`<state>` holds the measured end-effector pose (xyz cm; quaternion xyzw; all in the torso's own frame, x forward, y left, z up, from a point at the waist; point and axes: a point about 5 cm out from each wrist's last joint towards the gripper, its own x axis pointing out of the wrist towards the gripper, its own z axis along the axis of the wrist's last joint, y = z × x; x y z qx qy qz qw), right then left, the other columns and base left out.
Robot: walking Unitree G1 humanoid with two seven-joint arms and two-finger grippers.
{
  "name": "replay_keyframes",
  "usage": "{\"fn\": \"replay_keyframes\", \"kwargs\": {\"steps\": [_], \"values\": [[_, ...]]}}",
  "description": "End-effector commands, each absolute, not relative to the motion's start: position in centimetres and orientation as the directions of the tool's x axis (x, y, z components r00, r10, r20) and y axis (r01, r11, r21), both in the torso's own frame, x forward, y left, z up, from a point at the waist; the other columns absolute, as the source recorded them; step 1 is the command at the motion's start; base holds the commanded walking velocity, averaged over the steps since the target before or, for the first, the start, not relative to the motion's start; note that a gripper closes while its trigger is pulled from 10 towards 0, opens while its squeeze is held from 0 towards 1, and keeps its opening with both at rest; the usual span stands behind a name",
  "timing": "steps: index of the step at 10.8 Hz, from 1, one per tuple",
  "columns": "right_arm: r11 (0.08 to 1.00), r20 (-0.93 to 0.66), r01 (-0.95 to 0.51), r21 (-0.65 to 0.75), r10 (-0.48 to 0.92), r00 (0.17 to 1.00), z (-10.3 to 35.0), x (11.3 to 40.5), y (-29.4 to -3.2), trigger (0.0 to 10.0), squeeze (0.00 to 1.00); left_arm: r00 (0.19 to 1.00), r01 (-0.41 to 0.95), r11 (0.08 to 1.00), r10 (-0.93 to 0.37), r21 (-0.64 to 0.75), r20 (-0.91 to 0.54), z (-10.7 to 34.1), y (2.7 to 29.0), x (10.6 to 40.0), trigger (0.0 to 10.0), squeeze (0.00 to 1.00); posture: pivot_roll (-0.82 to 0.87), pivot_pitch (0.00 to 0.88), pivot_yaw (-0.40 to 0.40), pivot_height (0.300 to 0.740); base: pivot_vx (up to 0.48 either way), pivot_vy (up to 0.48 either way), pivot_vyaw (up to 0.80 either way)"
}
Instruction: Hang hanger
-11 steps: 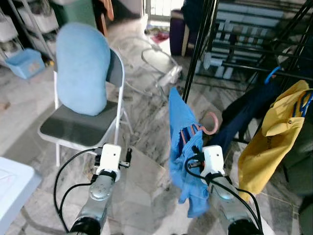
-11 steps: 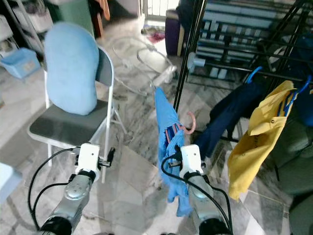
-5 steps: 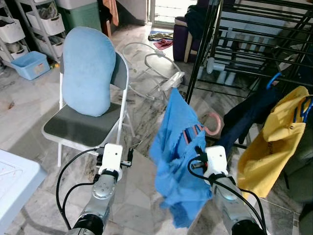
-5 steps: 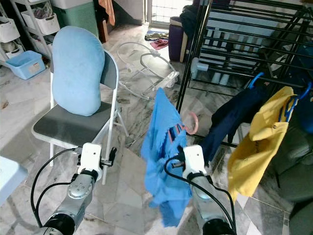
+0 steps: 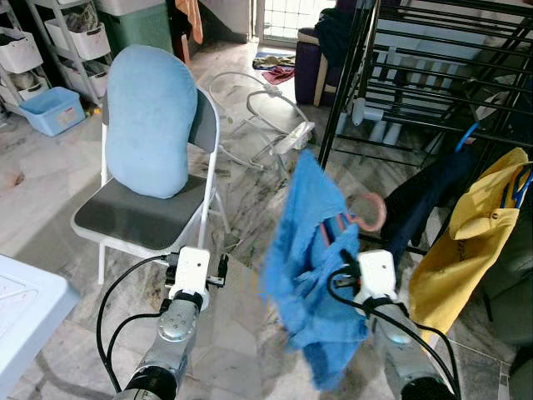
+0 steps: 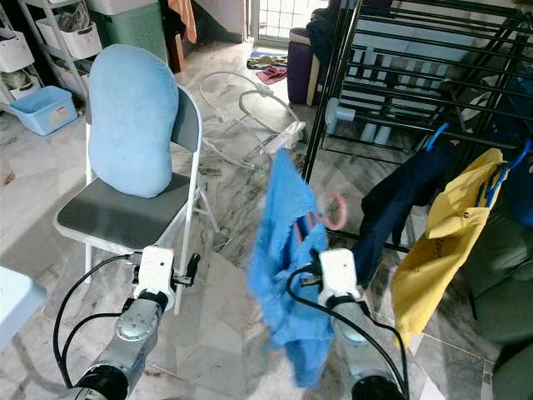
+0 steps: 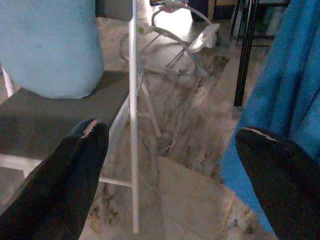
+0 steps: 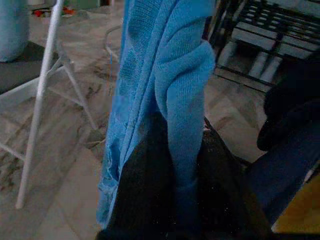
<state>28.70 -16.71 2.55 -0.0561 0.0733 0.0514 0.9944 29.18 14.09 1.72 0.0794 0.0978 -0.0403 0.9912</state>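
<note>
1. Marble floor (image 5: 241, 333) with grey veining spreads ahead of me in the left eye view. A folding chair (image 5: 141, 218) with a pale blue cushion (image 5: 148, 121) stands on my left, and a black drying rack (image 5: 433, 75) rises on my right with a dark garment (image 5: 425, 196) and a yellow garment (image 5: 466, 242) hung on it. My right pincer (image 5: 350, 260) is clenched on a pink hanger (image 5: 366, 212) draped with a blue cloth (image 5: 312, 267); the hanger's hook sits above and just beyond the pincer, short of the rack's rails. My left pincer (image 5: 196, 265) is raised in front of the chair, carrying nothing.

2. Storage shelves with bins (image 6: 33, 50) line the far left wall in the right eye view, and a white tubular frame (image 6: 250, 112) lies on the floor between the chair and the rack. Bare floor lies between the cloth and the chair leg; the rack's upright post stands just behind the cloth.

3. Floor and the chair's white leg fill the gap between my left fingers (image 7: 75, 175), which stand wide apart. The cloth hangs at one edge.

4. Close up in the right wrist view, the blue knit folds drape over my dark right fingers (image 8: 145, 200), gripped around it. The rack's rails lie behind.
</note>
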Motion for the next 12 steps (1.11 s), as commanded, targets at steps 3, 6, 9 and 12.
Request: {"fn": "replay_keyframes", "kwargs": {"steps": [3,6,9,12], "values": [[0.991,-0.109,-0.094,-0.098,0.083,0.991,3.1,28.6,-16.9,0.0,0.0,0.977,0.109,0.983,-0.078,0.15,-0.2,1.6,14.3,28.9,10.0,0.0,-0.03,0.067,-0.039,0.74,-0.25,0.0,0.0],[0.991,-0.122,-0.1,-0.092,0.088,0.989,2.6,27.8,-16.7,0.0,0.0,0.973,0.12,0.981,-0.086,0.15,-0.215,0.9,14.3,28.0,10.0,0.0,-0.04,0.102,-0.039,0.74,-0.264,0.0,0.0],[0.991,-0.125,-0.096,-0.096,0.083,0.989,2.7,27.6,-17.1,0.0,0.0,0.97,0.136,0.98,-0.102,0.147,-0.219,0.9,13.9,28.1,10.0,0.0,-0.05,0.116,-0.04,0.74,-0.261,0.0,0.0],[0.99,-0.133,-0.1,-0.097,0.086,0.987,2.7,27.5,-17.2,0.0,0.0,0.968,0.151,0.978,-0.117,0.146,-0.221,0.8,13.4,27.9,10.0,0.0,-0.06,0.127,-0.037,0.74,-0.314,0.0,0.0]]}}
